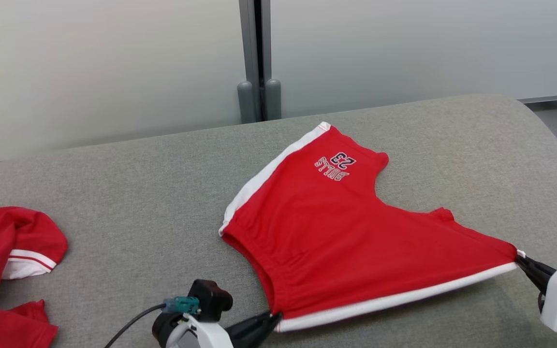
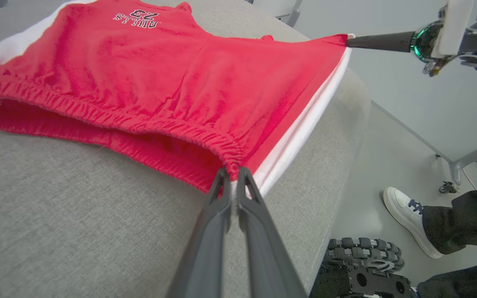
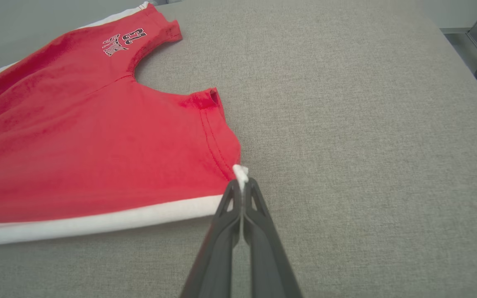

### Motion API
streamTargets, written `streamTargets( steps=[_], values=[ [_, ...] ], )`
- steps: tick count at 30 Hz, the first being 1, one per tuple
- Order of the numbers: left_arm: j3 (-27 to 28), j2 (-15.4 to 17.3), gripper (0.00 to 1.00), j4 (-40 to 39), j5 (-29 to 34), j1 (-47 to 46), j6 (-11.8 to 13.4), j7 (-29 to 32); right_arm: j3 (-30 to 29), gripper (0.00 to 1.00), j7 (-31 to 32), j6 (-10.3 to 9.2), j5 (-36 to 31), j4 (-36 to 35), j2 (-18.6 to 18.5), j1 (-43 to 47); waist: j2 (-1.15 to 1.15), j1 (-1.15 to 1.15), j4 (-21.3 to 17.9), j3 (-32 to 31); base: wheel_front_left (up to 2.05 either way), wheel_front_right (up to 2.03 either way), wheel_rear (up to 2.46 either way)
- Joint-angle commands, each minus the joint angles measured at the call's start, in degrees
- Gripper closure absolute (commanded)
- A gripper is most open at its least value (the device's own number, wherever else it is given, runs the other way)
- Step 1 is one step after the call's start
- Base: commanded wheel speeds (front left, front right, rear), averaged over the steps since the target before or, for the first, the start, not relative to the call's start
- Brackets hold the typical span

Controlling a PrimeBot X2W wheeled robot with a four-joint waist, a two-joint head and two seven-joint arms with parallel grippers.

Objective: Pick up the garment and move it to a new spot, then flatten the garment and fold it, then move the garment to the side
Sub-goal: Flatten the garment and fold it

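Note:
A pair of red shorts [image 1: 327, 232] with white side stripes and a "BULLS 23" print lies spread on the grey padded table [image 1: 138, 193]. My left gripper [image 1: 277, 316] is shut on the waistband corner by the white stripe, seen close in the left wrist view [image 2: 232, 171]. My right gripper [image 1: 519, 260] is shut on the leg-hem corner of the same white-striped side [image 3: 242, 178]. The shorts [image 2: 172, 82] are stretched taut between the two grippers along the near edge. The other leg with the print [image 3: 118, 41] lies flat toward the far side.
Another red garment with white trim [image 1: 7, 261] is bunched at the table's left edge. In the left wrist view a person's white shoe [image 2: 408, 219] and dark trouser leg stand on the floor beside the table, near the robot's wheeled base [image 2: 362, 269].

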Motion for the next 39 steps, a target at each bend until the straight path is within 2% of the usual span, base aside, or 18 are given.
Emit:
streamTargets(
  steps=[1,4,9,19,25,28,39],
  values=[
    [-0.8,1.5,1.0,-1.4,-0.9,1.0,0.1,0.5,-0.9,1.0,1.1,-0.15,0.6,-0.9,-1.9,1.5,0.0,0.0,-0.3,-0.4,0.0,0.0,0.0],
    [-1.9,3.2,1.0,-5.8,-2.4,1.8,0.1,1.3,-3.1,1.0,3.7,-0.15,2.0,-4.4,-4.3,3.8,0.0,0.0,-0.2,-0.7,0.0,0.0,0.0],
    [-1.7,3.5,1.0,-8.2,-3.4,1.1,0.1,0.8,-7.4,1.0,6.9,-0.15,2.1,-9.7,-7.4,6.5,0.0,0.0,1.2,-0.6,0.0,0.0,0.0],
    [0.6,1.3,1.0,-8.2,-3.1,-2.1,0.3,-1.6,-16.4,1.0,13.2,-0.15,-4.5,-15.9,-6.4,3.3,0.0,0.0,5.7,1.2,0.0,0.0,0.0],
    [2.2,-1.6,1.0,-7.2,-3.3,-5.7,0.2,-2.9,-21.0,1.0,18.0,-0.14,-10.6,-16.9,-4.0,-2.4,0.0,0.0,9.7,4.8,0.0,0.0,0.0],
    [2.7,-4.1,1.0,-6.0,-3.6,-7.8,0.2,-3.1,-22.4,1.0,20.4,-0.14,-13.1,-16.9,-3.3,-5.3,0.0,0.0,12.1,6.9,0.0,0.0,0.0],
    [4.6,-12.2,1.0,1.8,-6.0,-15.6,0.1,-2.8,-21.7,1.0,24.8,-0.13,-20.0,-12.7,-0.6,-18.2,0.0,0.0,18.2,14.7,0.0,0.0,0.0]
  ],
)
